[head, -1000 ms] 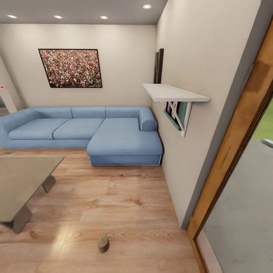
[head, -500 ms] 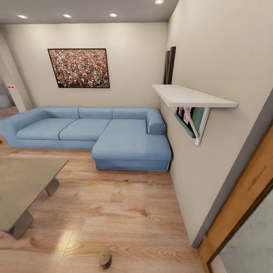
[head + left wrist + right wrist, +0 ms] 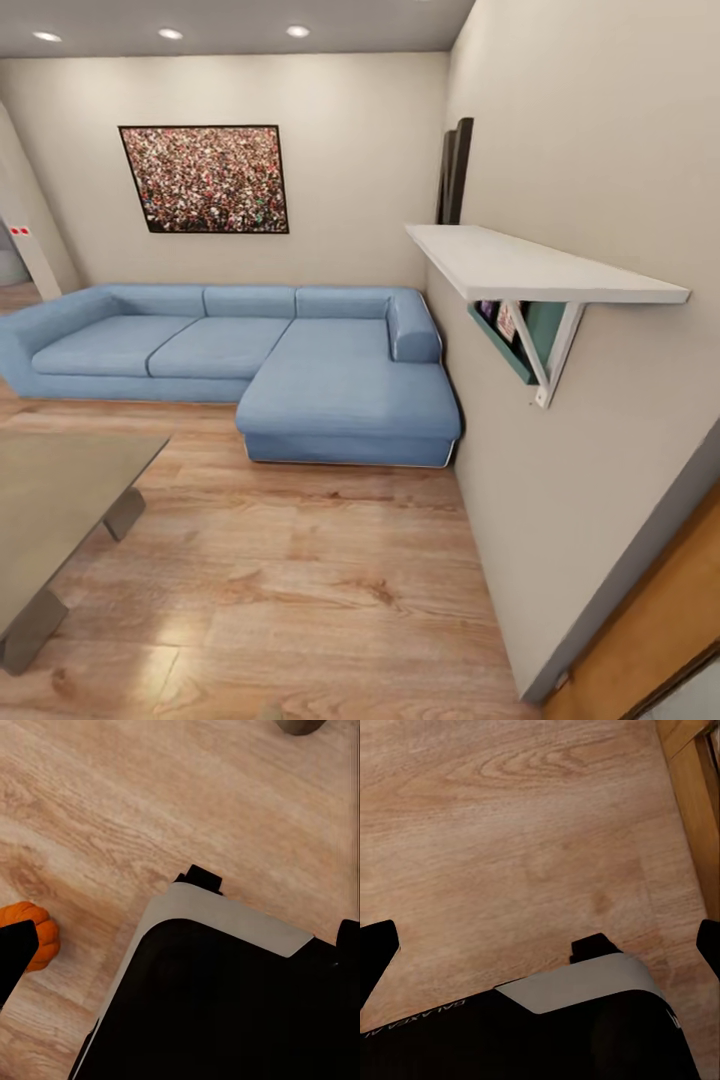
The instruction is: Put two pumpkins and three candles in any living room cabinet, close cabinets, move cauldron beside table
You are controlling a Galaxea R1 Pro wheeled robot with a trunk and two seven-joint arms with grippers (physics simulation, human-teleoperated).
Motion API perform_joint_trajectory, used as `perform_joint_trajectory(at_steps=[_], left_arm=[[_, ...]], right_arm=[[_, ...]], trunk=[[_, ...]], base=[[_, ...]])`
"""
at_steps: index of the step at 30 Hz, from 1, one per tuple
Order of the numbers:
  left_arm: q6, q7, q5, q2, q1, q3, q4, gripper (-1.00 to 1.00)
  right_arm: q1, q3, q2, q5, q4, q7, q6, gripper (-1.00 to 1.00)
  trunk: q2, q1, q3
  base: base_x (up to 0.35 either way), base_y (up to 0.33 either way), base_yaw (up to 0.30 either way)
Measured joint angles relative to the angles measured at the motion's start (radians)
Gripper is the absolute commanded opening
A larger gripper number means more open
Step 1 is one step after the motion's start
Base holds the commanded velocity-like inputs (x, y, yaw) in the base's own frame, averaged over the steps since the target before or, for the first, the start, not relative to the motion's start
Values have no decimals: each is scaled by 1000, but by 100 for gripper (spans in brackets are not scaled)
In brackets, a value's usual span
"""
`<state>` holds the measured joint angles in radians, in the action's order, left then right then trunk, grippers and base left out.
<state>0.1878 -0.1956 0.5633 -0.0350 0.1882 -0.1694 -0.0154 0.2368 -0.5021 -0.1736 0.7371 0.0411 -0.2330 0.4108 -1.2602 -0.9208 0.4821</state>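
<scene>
Lying on the wood floor (image 3: 150,795): one orange pumpkin (image 3: 34,934) beside the robot base (image 3: 225,1005); both hands spread wide, holding nothing.

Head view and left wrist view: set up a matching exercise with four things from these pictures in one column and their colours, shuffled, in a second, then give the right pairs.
Things:
1. L-shaped fabric sofa
2. small ribbed pumpkin on the floor
3. wall shelf with angled brackets
4. low glossy coffee table

Colours:
A. white
B. grey
C. blue
D. orange

Pairs: 1-C, 2-D, 3-A, 4-B
</scene>
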Motion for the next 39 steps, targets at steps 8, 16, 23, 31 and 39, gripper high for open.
perform_joint_trajectory(at_steps=[8,16,23,31,39], left_arm=[[1,0,0,0,0,0,0,100],[2,0,0,0,0,0,0,100],[3,0,0,1,0,0,0,100],[10,0,0,1,0,0,0,100],[21,-2,0,10,0,-1,-9,100]], right_arm=[[0,0,0,2,0,-1,1,100],[0,0,0,3,0,0,1,100],[0,0,0,0,0,0,1,100],[0,0,0,0,0,0,1,100],[0,0,0,3,-5,-1,-2,100]], trunk=[[0,0,0],[0,0,0],[0,-1,0],[0,0,0],[0,-1,0]], base=[[237,0,-49],[106,47,-10],[88,39,0],[112,28,0],[33,8,0]])
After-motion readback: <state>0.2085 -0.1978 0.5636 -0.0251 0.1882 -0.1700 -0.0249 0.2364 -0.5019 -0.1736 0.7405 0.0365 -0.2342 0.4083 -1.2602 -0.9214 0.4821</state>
